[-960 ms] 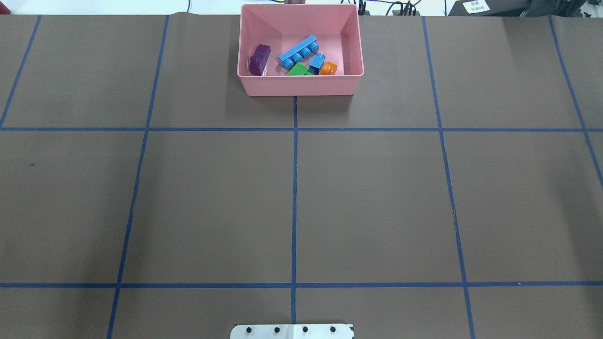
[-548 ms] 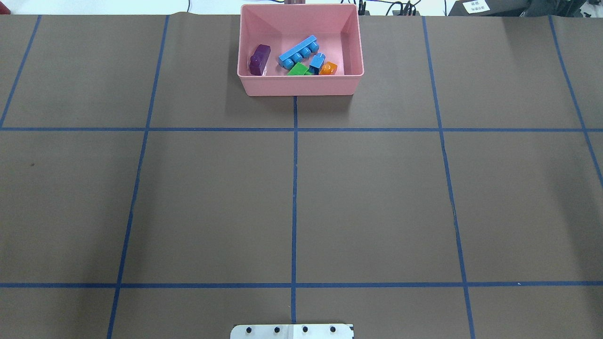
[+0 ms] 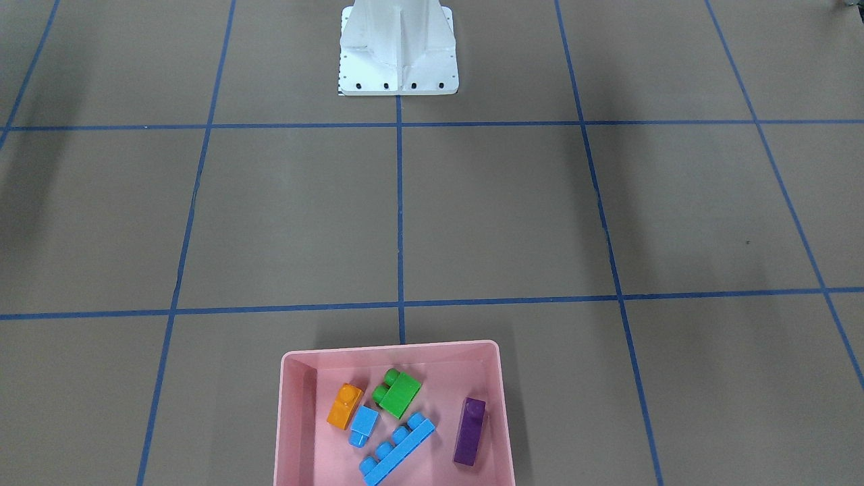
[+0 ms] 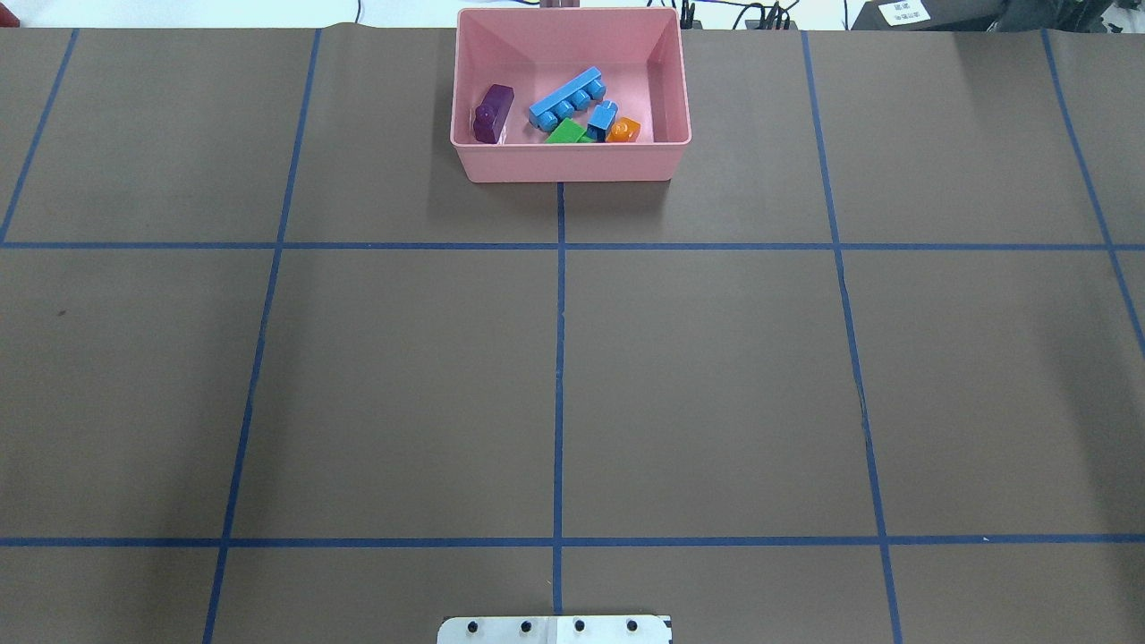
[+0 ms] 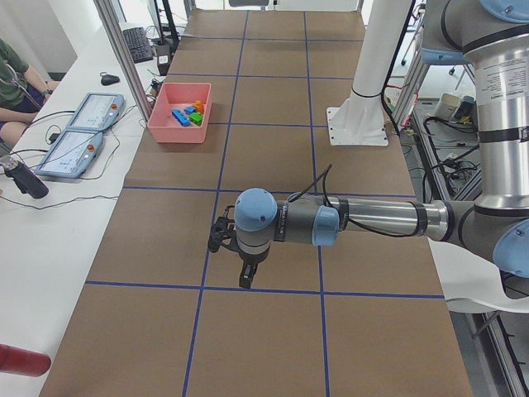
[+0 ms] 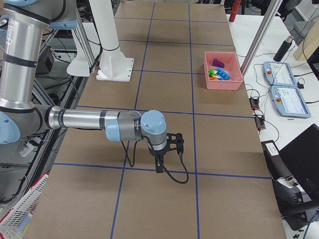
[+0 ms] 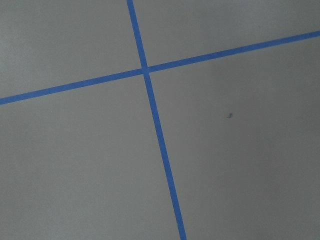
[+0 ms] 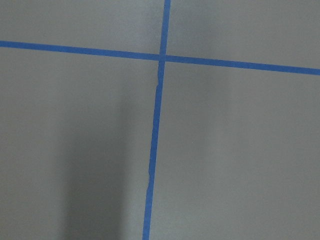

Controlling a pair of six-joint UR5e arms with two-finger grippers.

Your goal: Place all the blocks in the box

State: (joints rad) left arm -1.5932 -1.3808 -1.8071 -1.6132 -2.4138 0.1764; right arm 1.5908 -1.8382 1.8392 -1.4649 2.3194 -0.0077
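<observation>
Five studded plastic bricks (image 4: 566, 98) lodged in pink plastic box (image 4: 572, 166); left gripper (image 5: 245, 277), right gripper (image 6: 158, 165) (jaw state untellable) best kept clear.

Seen from overhead, the brown surface (image 4: 402, 376), gridded with blue tape (image 4: 559, 358), carries the pink box (image 4: 564, 165) at 12 o'clock and the white base (image 4: 555, 629) at 6.

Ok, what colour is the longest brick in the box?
The long brick is blue, clearest in the exterior front-facing view.
</observation>
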